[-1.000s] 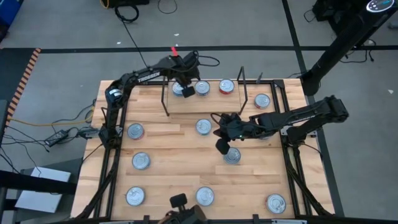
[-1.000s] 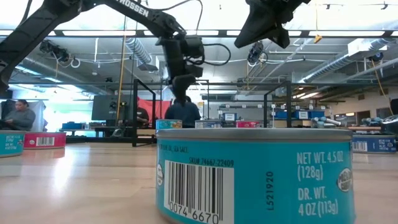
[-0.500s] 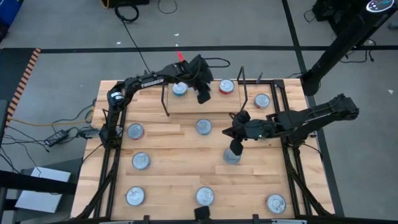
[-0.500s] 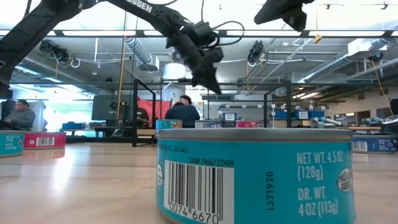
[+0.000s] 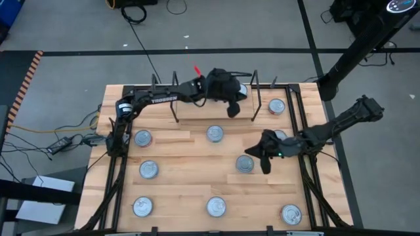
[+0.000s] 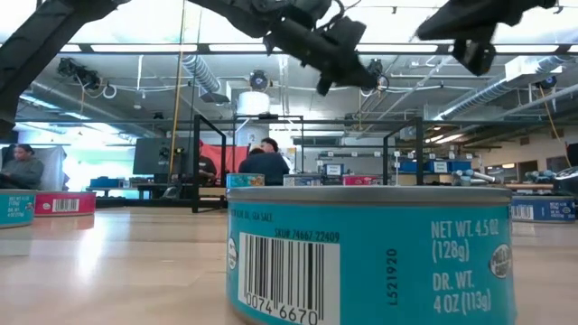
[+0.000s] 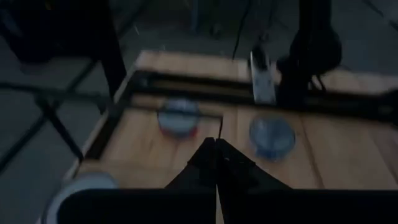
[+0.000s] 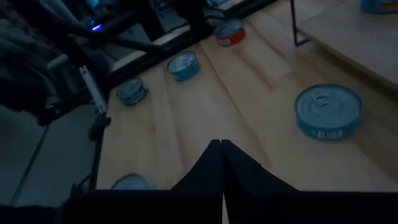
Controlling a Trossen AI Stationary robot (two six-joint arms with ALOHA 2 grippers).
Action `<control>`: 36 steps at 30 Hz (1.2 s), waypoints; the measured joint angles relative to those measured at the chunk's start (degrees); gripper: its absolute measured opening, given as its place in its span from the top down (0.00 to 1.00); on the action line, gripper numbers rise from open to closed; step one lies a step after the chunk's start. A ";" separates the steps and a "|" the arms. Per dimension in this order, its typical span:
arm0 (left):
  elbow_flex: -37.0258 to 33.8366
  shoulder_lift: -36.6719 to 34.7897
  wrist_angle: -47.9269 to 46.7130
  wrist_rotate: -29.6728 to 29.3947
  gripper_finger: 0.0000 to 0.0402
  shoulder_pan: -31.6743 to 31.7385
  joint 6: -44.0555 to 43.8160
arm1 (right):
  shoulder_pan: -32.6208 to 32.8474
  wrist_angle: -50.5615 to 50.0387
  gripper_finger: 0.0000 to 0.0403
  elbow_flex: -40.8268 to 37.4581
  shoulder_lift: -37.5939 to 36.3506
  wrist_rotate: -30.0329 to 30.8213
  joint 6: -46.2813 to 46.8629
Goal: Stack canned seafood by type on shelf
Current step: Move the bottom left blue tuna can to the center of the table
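High view: I see L gripper point(image 5: 232, 109) pinched closed, empty, over the shelf point(image 5: 197, 110) at 12 o'clock of the table point(image 5: 177, 174). R gripper point(image 5: 264, 161) closed too, holding nothing, at 3 o'clock just beside a tin point(image 5: 245, 163). Other tins lie scattered.

Low view: blue tin point(image 6: 370, 255) fills the front; both arms overhead.

L wrist: fingers point(image 7: 205, 163) together, two tins point(image 7: 178, 116) beyond.

R wrist: fingers point(image 8: 210, 163) together; blue tin point(image 8: 328, 111), red tin point(image 8: 230, 32) apart on wood
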 joint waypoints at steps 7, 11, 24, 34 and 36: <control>0.00 0.00 8.70 -4.84 1.00 -4.05 -3.68 | 4.34 -5.56 0.99 -1.10 -7.93 0.04 -1.23; -0.02 0.00 10.99 -7.38 1.00 -6.28 -5.18 | 5.51 -9.95 0.99 -1.12 -12.79 0.03 -1.66; -14.02 0.14 29.71 -10.10 1.00 -12.87 -14.51 | 6.85 -17.49 0.99 -1.12 -19.74 -2.02 -3.06; -14.52 -4.70 9.98 -7.54 1.00 -17.05 -9.68 | 5.75 -17.75 0.99 -1.12 -17.21 -1.93 -1.53; -15.87 -6.89 9.94 -6.34 1.00 -17.27 -8.17 | 5.22 -17.14 0.99 -1.12 -16.12 -1.34 -1.76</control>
